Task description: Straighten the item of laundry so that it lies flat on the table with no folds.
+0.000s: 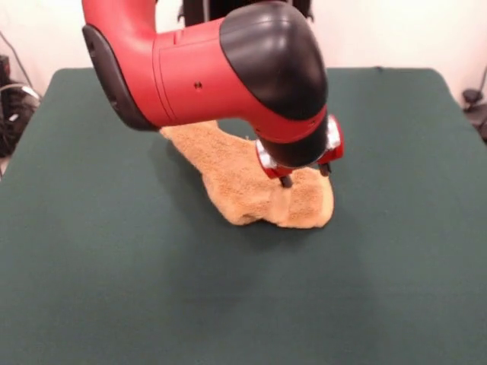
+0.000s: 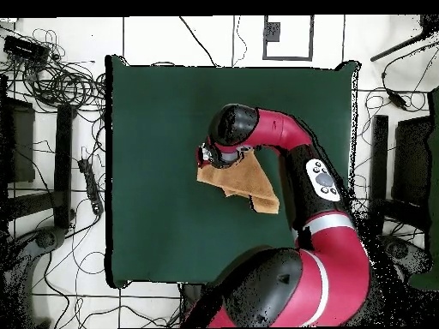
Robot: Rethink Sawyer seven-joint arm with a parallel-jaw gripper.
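We see the red and black arm [image 1: 221,68] reaching low over the middle of the green table [image 1: 91,266], its big elbow joint filling the top of the front view. At its end the hand [image 1: 305,176] points down at a slant toward the towel [image 1: 243,179]. Two dark fingers [image 1: 286,181] show below the red wrist piece; they stand apart, with a strip of towel visible between them, so we read the hand as released rather than clenched on anything. The tips reach down to the cloth at its raised near end, but we cannot tell whether they press into it or only touch the surface.

The towel lies near the centre of the table, partly under the arm. It is not flat. In the front view it runs as a long, narrow, bunched strip from beneath the arm toward the camera, ending in a thick rounded fold just below the hand. In the overhead view the towel [image 2: 244,184] shows as an uneven wedge, wider beside the hand [image 2: 208,158] and tapering to a point toward the robot's base.

Around the table in the overhead view we see tangled cables [image 2: 60,81] lying on a pale floor [image 2: 163,38].
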